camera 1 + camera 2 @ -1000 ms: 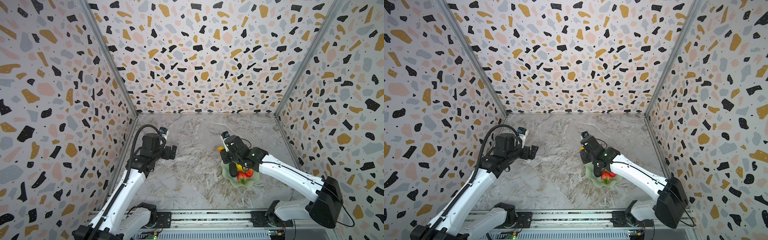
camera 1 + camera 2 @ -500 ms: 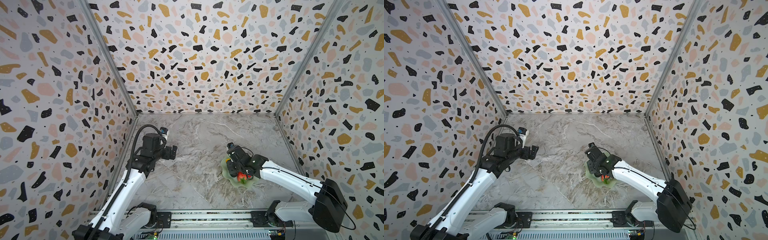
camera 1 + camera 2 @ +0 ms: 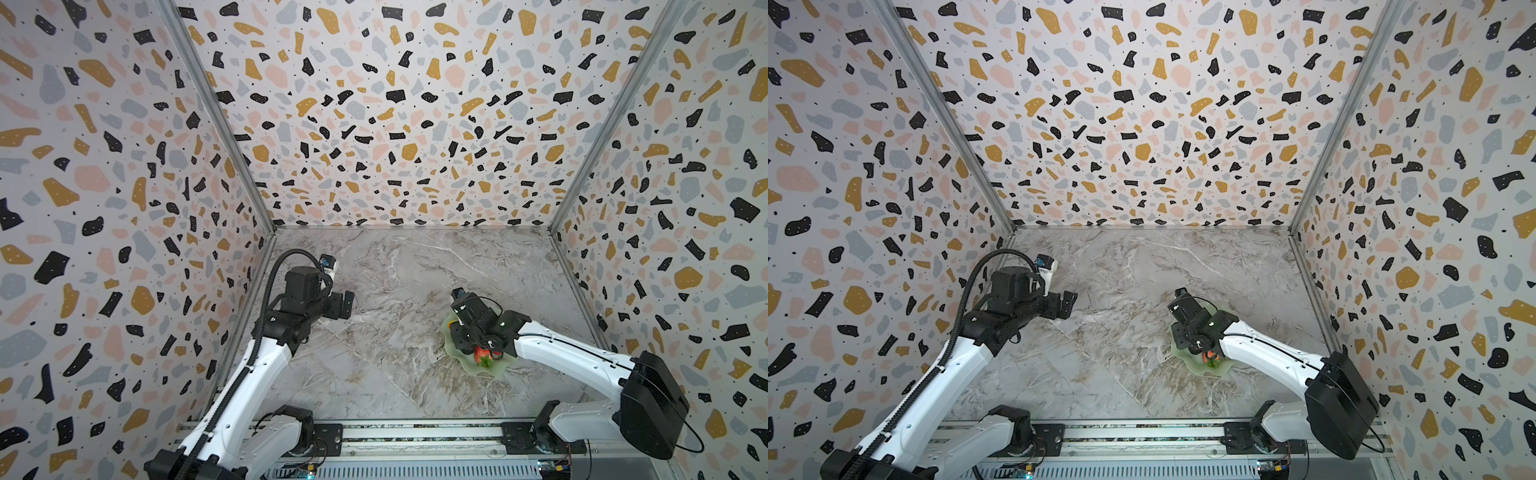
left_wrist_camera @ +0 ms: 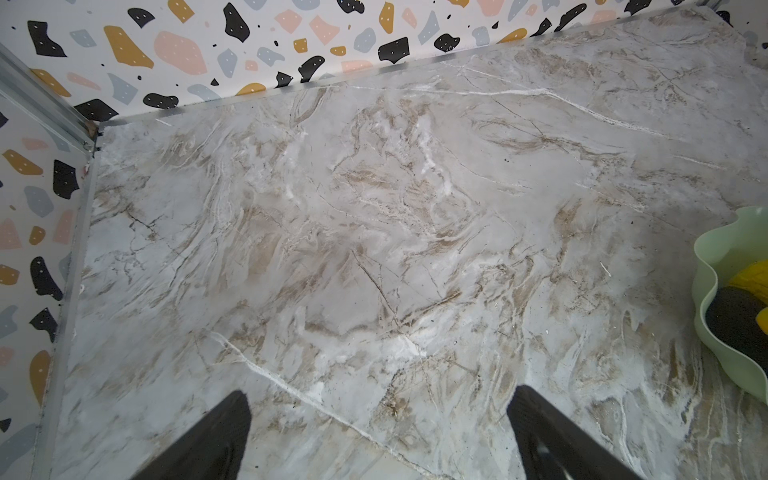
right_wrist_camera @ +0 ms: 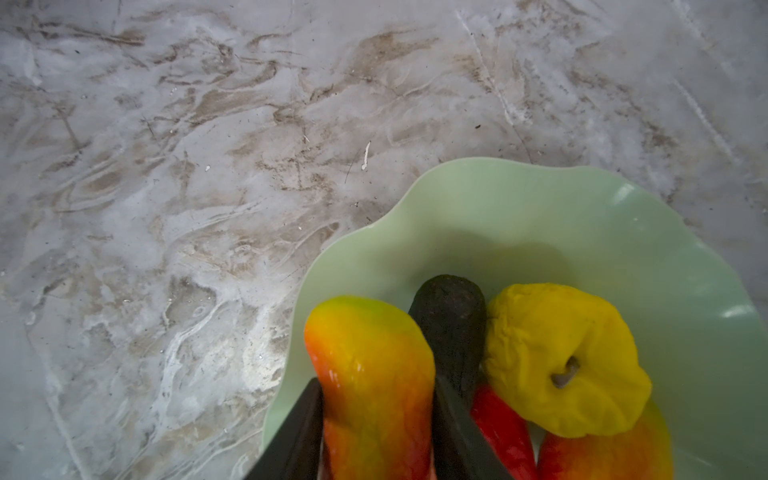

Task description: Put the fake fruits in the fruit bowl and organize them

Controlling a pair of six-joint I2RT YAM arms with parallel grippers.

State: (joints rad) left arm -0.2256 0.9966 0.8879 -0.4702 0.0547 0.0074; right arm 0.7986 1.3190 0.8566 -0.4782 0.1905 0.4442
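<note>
right tool point(image 5: 376, 380) flanks one of five fruits point(image 5: 561, 361).

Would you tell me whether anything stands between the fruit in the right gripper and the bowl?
Nothing visible does. The red-yellow fruit, between the fingers of the right gripper, is already inside the rim of the bowl. The dark fruit lies close beside it; what is under it is hidden.

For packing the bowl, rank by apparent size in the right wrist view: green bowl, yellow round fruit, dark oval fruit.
1. green bowl
2. yellow round fruit
3. dark oval fruit, partly hidden, so its full size is unsure
</note>
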